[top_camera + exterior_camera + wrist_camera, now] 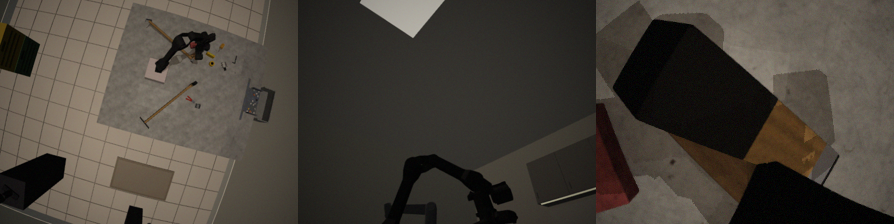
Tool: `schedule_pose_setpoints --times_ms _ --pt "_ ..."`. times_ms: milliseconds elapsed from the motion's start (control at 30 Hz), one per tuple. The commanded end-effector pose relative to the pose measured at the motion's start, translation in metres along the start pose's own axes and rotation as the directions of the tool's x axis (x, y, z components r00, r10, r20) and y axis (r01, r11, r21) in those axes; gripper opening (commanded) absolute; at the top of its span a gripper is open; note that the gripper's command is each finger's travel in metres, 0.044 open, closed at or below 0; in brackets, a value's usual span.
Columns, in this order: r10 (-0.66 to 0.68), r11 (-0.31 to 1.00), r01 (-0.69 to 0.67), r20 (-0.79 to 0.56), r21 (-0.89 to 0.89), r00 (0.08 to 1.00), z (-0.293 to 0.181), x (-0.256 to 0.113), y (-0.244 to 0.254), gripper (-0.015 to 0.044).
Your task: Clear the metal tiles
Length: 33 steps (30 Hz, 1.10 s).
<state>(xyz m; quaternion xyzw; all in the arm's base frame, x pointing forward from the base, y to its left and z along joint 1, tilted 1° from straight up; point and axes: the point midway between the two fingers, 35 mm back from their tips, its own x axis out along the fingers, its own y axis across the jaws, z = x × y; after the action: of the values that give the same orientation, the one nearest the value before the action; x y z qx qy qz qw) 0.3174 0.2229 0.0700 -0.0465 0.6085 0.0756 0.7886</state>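
Note:
The long scraper (169,103) lies on the table, its flat blade at the lower left and its black grip toward the middle. The steel bench plate (245,101) stands at the right edge with several small pale and orange tiles on it. The dark catch box (270,104) is at its far side. My gripper (199,57) is closed on the upper tool's handle end, away from the scraper. Its fingertips are hard to make out. The wrist view shows a black block (696,75) and wood (783,135) close up, partly covered by a black shape.
A rake-like wooden tool (164,34) lies under the arm. A red block (193,44) (611,165) is near the gripper. Yellow pieces (210,54) and small hand tools lie to its right. Red-handled pliers (189,98) and a grey block (197,106) lie right of the scraper.

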Motion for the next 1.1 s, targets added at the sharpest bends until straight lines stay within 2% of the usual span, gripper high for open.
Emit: schedule_pose_setpoints --times_ms 0,900,1067 --pt "0.004 1.000 -0.004 -0.004 -0.003 1.000 -0.001 0.001 0.009 0.0000" --pt "0.001 1.000 -0.001 0.000 0.000 1.000 0.021 -0.095 0.002 0.0000" --pt "-0.002 1.000 0.002 -0.002 -0.027 1.000 0.022 -0.097 -0.003 0.0000"
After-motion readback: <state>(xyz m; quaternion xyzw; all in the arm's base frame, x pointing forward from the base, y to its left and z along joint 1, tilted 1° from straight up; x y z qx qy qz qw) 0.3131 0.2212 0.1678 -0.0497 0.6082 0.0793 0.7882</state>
